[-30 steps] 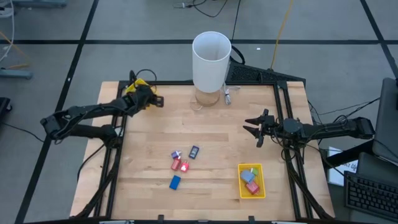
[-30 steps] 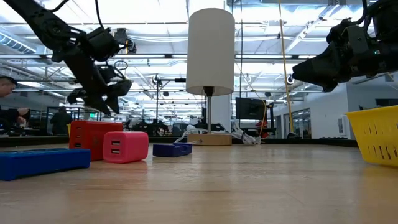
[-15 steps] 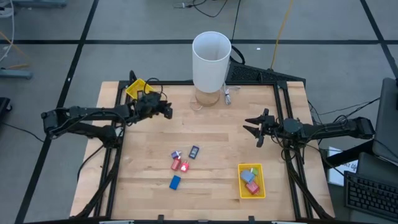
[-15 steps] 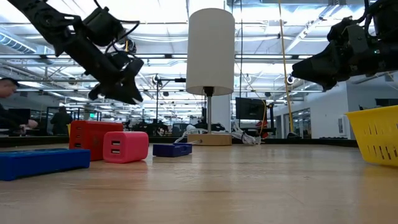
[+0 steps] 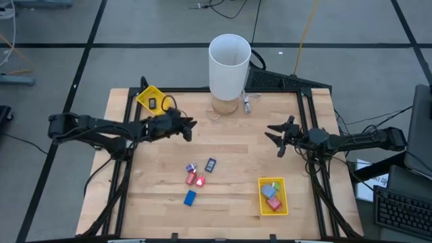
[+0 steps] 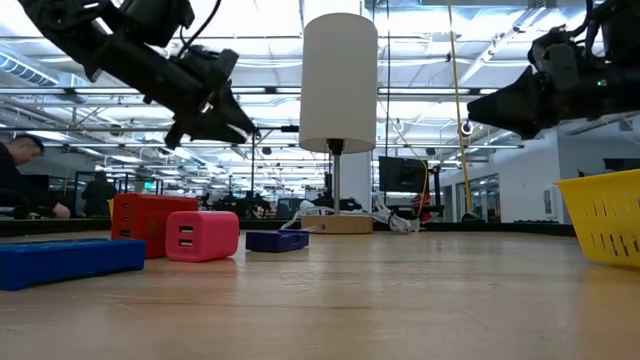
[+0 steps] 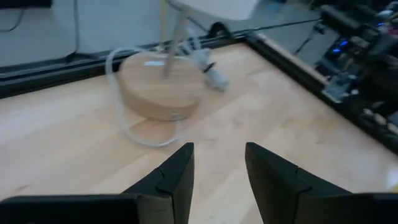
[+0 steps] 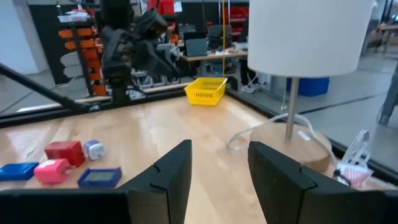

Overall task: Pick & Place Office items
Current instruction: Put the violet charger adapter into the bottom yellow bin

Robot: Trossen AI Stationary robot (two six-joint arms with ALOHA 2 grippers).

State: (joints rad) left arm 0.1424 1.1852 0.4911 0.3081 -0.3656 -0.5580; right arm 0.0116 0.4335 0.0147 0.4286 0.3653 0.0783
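I see my left gripper [image 5: 192, 126] hovering empty above the table, fingers slightly parted. My right gripper [image 5: 275, 136] waits at the right, fingers also parted, holding nothing. Several office items [image 5: 196, 178] lie mid-table; others fill the near yellow tray [image 5: 262, 200].

1. Both arms are dark, slender, jointed tubes with black cables looping alongside.
2. The left gripper [image 5: 190, 128] and right gripper [image 5: 275, 137] carry black, blocky, tapered fingers [image 7: 178, 177].

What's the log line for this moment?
left gripper over table, empty | right gripper waiting, empty | loose items mid-table | yellow tray part filled
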